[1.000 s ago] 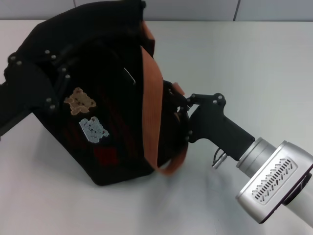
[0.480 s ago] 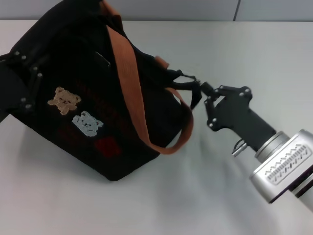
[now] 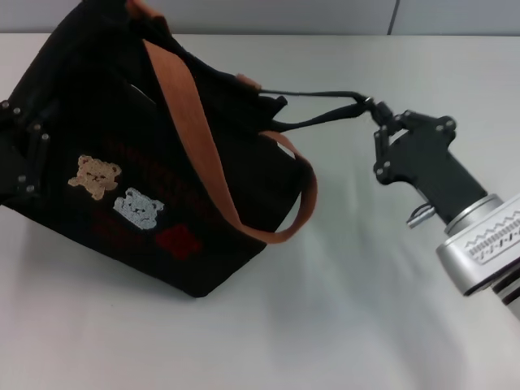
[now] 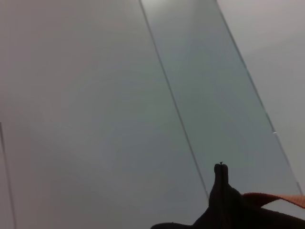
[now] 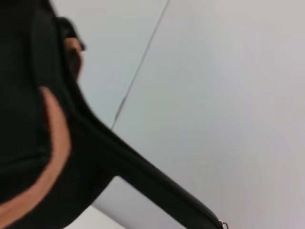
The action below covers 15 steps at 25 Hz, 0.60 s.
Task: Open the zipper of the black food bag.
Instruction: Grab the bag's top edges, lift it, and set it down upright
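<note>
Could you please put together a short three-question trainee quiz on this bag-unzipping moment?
1. True or false: the right gripper holds the end of the zipper, whose black tape stretches out from the black food bag.
2. Which patch lies nearer the red mark: A) the tan bear, B) the pale-blue bear?
3. Fill in: the left gripper sits against the bag's ____ end as seen by the head camera.

Key: 1 true. 2 B. 3 left.
</note>
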Motion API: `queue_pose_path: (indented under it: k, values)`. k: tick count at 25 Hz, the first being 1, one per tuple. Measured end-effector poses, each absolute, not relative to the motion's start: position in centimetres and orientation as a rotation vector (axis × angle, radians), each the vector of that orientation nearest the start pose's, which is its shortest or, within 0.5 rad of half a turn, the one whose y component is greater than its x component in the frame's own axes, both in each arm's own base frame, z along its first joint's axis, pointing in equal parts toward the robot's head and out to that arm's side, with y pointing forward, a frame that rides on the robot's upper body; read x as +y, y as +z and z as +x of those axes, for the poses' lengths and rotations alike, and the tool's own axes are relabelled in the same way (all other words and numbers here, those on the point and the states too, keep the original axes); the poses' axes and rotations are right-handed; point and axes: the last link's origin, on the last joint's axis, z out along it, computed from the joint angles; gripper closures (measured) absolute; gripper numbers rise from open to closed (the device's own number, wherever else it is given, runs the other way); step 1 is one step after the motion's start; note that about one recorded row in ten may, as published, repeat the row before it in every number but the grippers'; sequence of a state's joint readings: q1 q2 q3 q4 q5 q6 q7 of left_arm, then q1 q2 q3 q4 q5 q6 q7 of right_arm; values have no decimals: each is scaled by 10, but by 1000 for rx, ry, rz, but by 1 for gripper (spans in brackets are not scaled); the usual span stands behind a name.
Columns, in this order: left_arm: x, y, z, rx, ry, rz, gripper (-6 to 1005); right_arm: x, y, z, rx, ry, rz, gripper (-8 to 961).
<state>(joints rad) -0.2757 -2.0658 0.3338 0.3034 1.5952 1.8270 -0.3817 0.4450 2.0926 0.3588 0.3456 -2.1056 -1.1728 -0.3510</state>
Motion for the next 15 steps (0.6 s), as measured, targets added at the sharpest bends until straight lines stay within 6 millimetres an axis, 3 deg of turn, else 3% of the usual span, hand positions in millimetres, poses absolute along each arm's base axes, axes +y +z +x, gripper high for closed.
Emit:
queue_pose_path:
  k: [15]
  values:
    - [234, 37, -324, -9, -942, -1891, 912, 312, -83, 258, 94, 621, -1904, 876]
